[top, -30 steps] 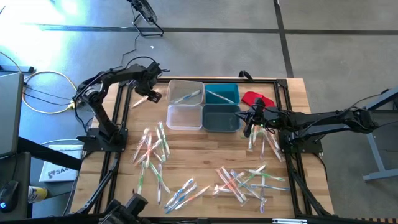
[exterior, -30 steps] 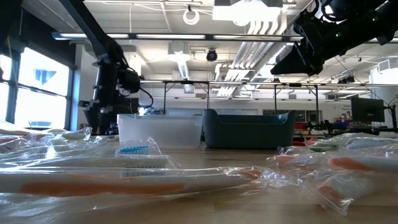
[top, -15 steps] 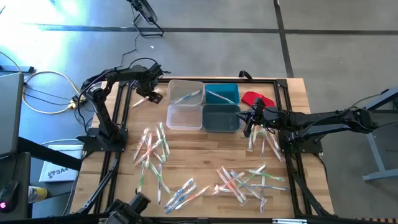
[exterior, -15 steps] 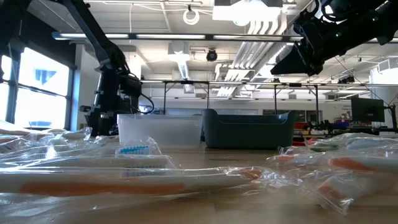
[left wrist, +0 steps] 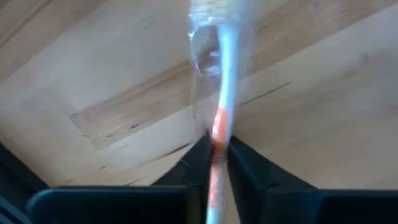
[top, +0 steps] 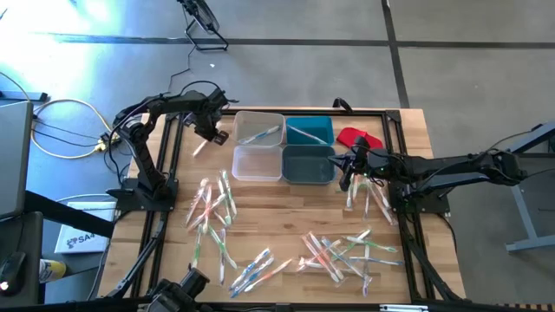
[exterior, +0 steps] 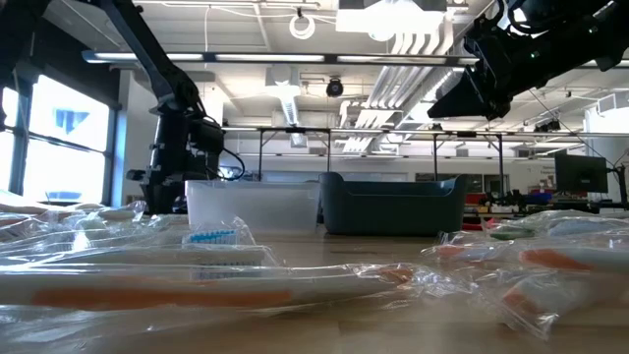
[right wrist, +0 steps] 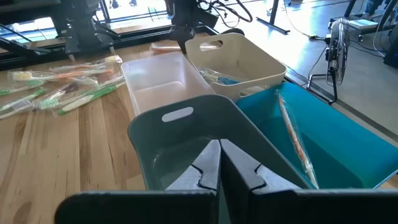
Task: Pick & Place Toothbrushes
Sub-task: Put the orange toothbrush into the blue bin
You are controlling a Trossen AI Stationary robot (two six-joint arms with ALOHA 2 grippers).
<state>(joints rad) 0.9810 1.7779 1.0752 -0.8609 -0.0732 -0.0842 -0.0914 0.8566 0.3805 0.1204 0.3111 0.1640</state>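
A: Toothbrushes (top: 217, 227) mostly lie loose on the table (top: 286, 208); two sit in bins (top: 260, 128).

B: Left gripper (left wrist: 216, 152) pinches an orange one (left wrist: 225, 81) (beside the bins). Right gripper (right wrist: 219, 163) hangs closed, empty.

Left end effector (left wrist: 216, 163) closed on toothbrush (left wrist: 224, 93).

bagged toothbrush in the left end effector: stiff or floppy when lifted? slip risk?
The toothbrush likely stays stiff: its handle runs straight out from the left end effector. Its clear bag looks loose and crinkled, but the brush probably won't flop. The glossy film may slip, and the fingers pinch near the middle, though it could still pivot.
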